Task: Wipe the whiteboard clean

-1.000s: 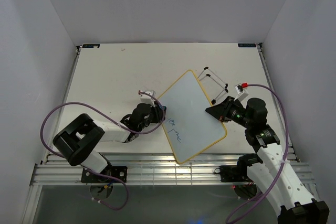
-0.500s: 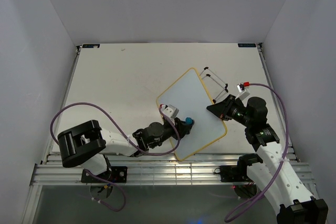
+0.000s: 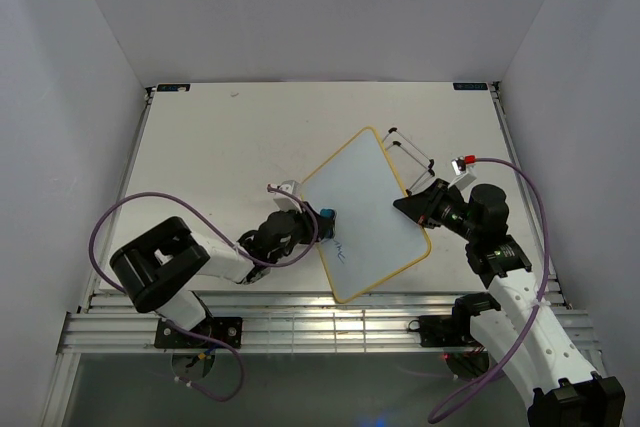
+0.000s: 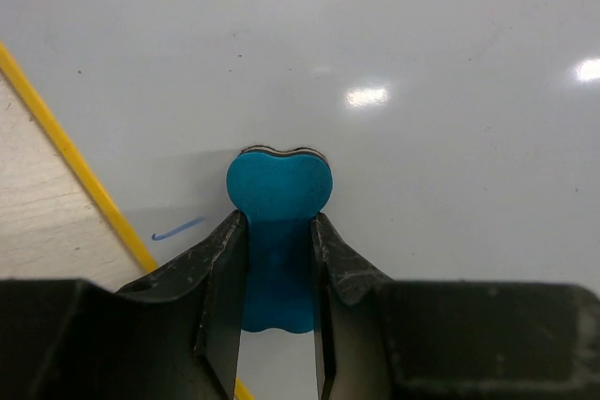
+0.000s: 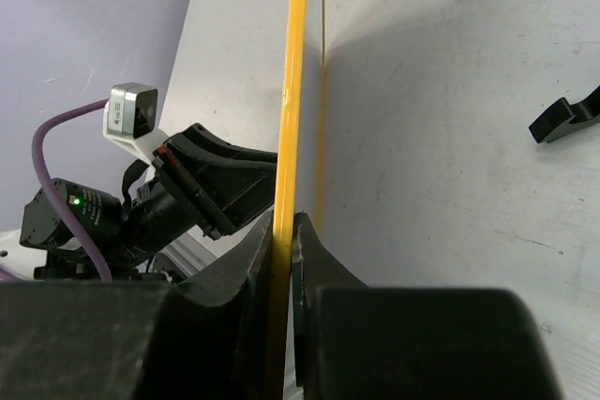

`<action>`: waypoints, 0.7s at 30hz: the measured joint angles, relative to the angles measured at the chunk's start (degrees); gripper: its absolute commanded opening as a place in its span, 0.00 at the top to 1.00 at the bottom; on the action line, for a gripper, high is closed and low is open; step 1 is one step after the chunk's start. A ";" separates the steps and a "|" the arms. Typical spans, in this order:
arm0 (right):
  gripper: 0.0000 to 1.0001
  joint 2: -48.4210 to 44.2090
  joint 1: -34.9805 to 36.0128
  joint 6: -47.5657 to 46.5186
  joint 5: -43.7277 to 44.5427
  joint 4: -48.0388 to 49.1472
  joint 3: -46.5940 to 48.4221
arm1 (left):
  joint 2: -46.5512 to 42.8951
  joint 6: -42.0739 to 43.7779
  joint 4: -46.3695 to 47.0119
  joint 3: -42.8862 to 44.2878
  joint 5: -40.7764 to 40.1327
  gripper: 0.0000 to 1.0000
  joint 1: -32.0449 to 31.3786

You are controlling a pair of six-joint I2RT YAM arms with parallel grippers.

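Observation:
The whiteboard (image 3: 365, 212) lies tilted on the table, glossy white with a thin yellow frame (image 5: 292, 91). A faint blue mark (image 3: 340, 247) shows near its left lower part, and a short blue stroke (image 4: 178, 229) sits by the frame in the left wrist view. My left gripper (image 3: 318, 215) is shut on a small blue eraser (image 4: 278, 189), pressed on the board's face near its left edge. My right gripper (image 5: 282, 231) is shut on the board's yellow frame at the right edge (image 3: 415, 209).
Black wire feet (image 3: 405, 152) stick out behind the board at the back right. Black parts (image 5: 567, 117) lie on the table in the right wrist view. A metal rail (image 3: 300, 327) runs along the near table edge. White walls enclose the table on three sides.
My left gripper with the eraser swept from the board's left edge down across the writing, then back up to the left edge. Some blue writing is still there. The right arm held still.

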 measured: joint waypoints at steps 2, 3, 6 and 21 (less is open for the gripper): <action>0.92 0.00 0.00 0.09 0.28 0.13 0.00 | 0.72 -2.58 0.17 -0.02 -0.42 1.00 0.33; 0.92 0.00 0.00 0.15 0.46 0.15 0.00 | 1.07 -3.85 0.24 -0.02 -0.74 1.00 0.50; 0.92 0.00 0.00 0.26 0.87 0.24 0.00 | 1.97 -7.74 -0.20 -0.15 -2.25 1.00 1.05; 0.92 0.02 -0.09 1.33 1.81 1.07 0.00 | 4.15 -18.53 -6.95 1.14 -4.57 1.00 3.85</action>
